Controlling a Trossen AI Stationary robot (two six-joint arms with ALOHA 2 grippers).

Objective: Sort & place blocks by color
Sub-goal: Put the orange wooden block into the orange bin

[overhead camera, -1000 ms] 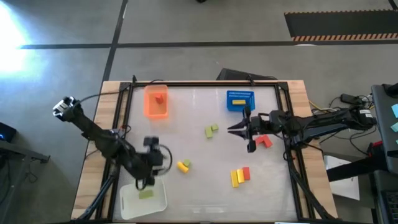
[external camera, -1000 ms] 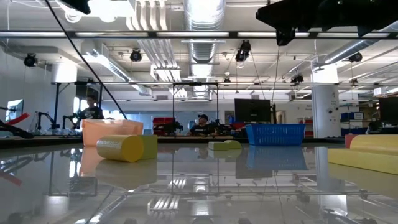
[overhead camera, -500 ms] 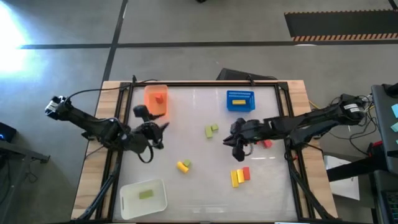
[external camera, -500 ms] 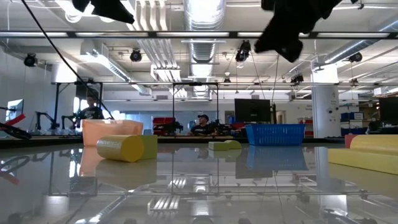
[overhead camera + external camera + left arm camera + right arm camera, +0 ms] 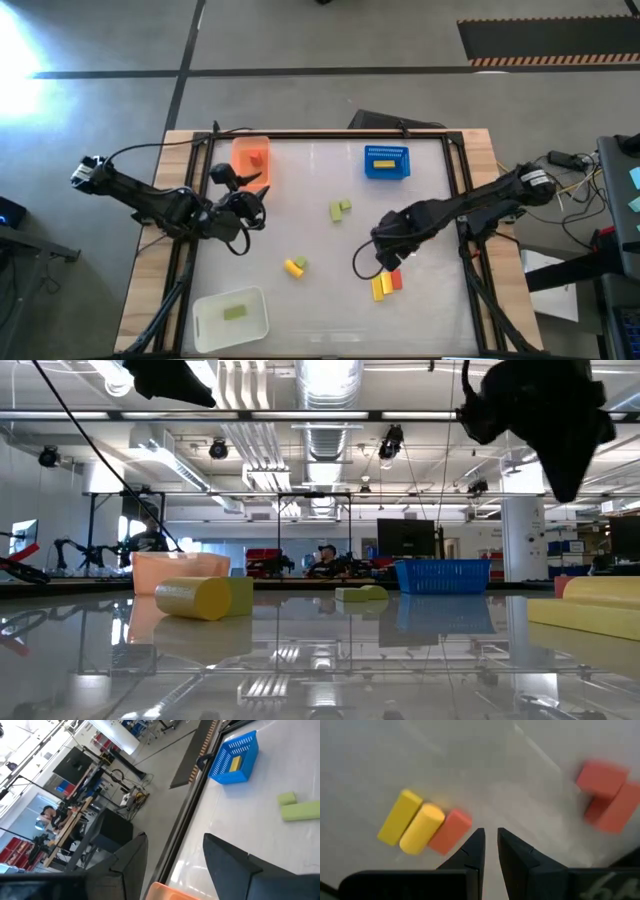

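Right pincer (image 5: 383, 262) swung down from the red pair to the yellow/red bars (image 5: 386, 283), nearly clenched and empty, bars just beside its tips; left pincer (image 5: 255, 205) part open and empty near the orange tray (image 5: 240, 165).

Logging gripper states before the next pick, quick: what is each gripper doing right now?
Left gripper: open, empty, near the orange tray.
Right gripper: nearly shut, holding nothing, above the table beside the red and yellow blocks.

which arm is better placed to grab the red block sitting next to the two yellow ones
Right. The right gripper hangs just above the red block, empty, fingers nearly closed. The left gripper is near the orange tray.
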